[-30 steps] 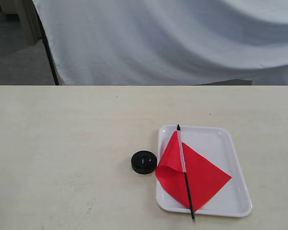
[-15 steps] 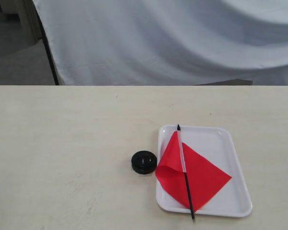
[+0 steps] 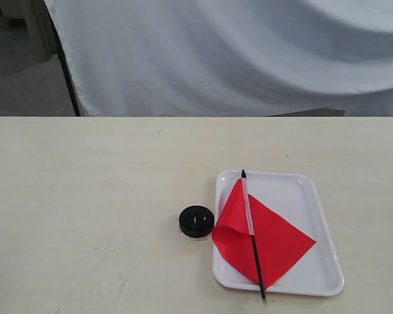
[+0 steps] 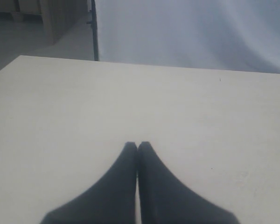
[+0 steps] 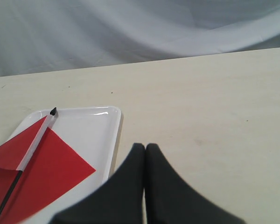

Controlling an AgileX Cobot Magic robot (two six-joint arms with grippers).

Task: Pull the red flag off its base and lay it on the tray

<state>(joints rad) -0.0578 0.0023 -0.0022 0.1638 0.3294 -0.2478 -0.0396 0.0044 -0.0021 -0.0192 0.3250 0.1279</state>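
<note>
The red flag (image 3: 268,239) lies flat on the white tray (image 3: 301,190), its black pole running from the far rim to just past the near rim. The round black base (image 3: 196,221) stands on the table just left of the tray, with nothing in it. Neither gripper shows in the exterior view. In the right wrist view my right gripper (image 5: 145,147) is shut and empty, above the table beside the tray (image 5: 102,135) and flag (image 5: 42,163). My left gripper (image 4: 137,145) is shut and empty over bare table.
A pale wooden table (image 3: 85,196) carries everything. A white cloth backdrop (image 3: 249,52) hangs behind its far edge, with a dark pole (image 3: 67,72) at its left side.
</note>
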